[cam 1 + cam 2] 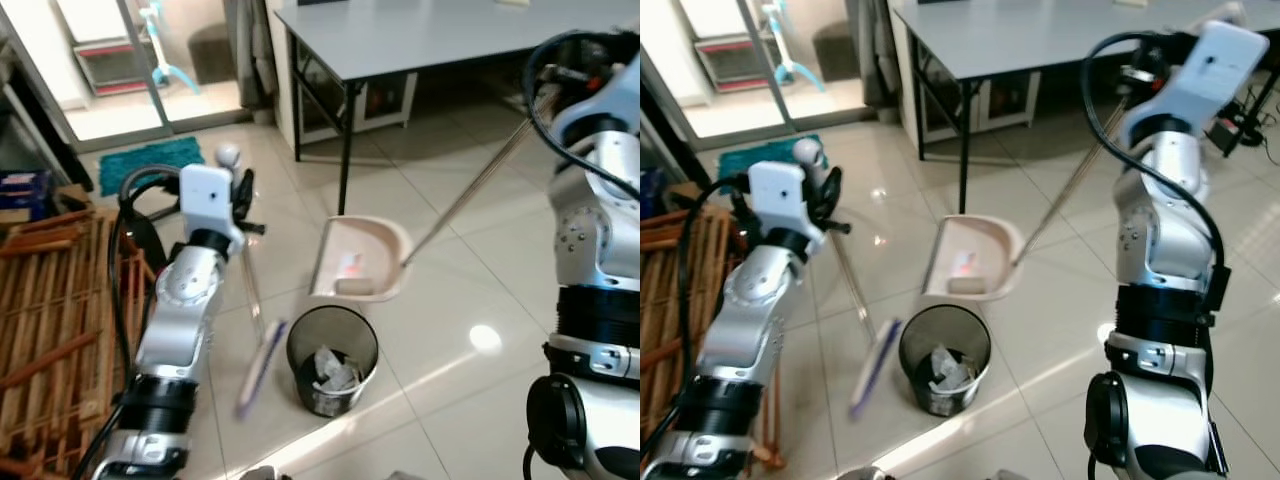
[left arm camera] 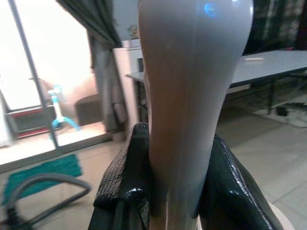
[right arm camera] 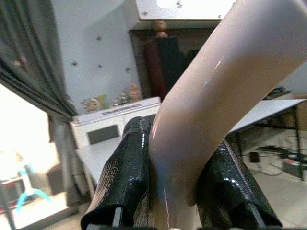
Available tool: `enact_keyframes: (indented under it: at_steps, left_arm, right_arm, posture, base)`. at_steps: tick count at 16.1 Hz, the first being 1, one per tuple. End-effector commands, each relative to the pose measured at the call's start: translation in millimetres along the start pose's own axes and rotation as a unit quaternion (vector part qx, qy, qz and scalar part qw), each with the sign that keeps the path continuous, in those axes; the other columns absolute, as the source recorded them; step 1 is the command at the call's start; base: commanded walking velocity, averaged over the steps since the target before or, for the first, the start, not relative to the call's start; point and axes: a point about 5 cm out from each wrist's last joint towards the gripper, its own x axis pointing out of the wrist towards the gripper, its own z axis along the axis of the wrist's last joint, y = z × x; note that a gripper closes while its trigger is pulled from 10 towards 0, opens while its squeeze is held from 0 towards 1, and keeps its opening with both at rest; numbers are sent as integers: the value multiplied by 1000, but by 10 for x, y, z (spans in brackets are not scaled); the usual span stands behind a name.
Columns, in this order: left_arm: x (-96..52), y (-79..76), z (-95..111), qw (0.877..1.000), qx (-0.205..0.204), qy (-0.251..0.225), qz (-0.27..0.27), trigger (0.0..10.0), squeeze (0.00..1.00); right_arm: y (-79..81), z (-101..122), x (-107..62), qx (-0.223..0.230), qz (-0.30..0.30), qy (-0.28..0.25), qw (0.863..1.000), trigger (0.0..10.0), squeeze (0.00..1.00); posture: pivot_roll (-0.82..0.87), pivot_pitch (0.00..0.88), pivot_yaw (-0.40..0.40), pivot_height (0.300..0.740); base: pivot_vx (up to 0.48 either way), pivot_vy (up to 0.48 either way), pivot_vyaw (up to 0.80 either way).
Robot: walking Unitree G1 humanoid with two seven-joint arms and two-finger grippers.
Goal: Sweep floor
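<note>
A tiled floor [image 1: 440, 330] is seen from above, with 2 silver robot arms in frame. The left gripper [image 2: 175, 191] is raised at the robot's left, and its 2 black fingers [image 2: 122, 187] are pressed against the pale handle of a broom [image 1: 262, 362]. The broom's thin shaft slopes down to a head that is blurred, apparently purple and white, low beside a black mesh waste bin [image 1: 332, 358]. Crumpled paper is seen inside the bin.

The right gripper [image 3: 175, 191] is held high at the robot's right, its fingers [image 3: 127, 177] clamped on the beige handle of a dustpan [image 1: 360, 262]. A long metal rod runs down from it to the beige pan, which is held just beyond the bin's far rim. A small pink-red item and a pale scrap lie in the pan.

A grey table [image 1: 440, 40] with black legs stands behind. A teal mat [image 1: 150, 163] lies near a glass door, and wooden slats [image 1: 50, 300] are stacked at far left.
</note>
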Motion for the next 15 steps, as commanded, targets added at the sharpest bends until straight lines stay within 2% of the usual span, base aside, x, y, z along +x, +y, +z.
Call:
enact_keyframes:
  at_steps: [1,6,8,13,15]
  left_arm:
    - [-38,76,-5,1000,18,3,2,10000,0]
    - [-101,160,-98,999,27,27,-1,10000,0]
    - [-111,157,-92,999,28,26,0,10000,0]
    - [-155,115,-113,999,31,29,-10,10000,0]
    - [-150,101,-113,999,31,28,-11,10000,0]
  right_arm:
    - [15,151,-13,13,6,-34,999,10000,0]
    - [-9,207,-38,20,29,-42,998,10000,0]
    - [34,233,-61,13,65,-46,997,10000,0]
    - [106,239,-146,-75,142,-32,986,10000,0]
    - [118,190,-177,-78,145,-28,986,10000,0]
  posture:
    - [15,4,53,740]
    - [9,8,48,740]
    - [10,16,39,740]
    - [-1,28,32,740]
    - [-1,28,32,740]
  base:
    - [0,0,0]
    - [0,0,0]
    - [0,0,0]
    - [0,0,0]
    - [0,0,0]
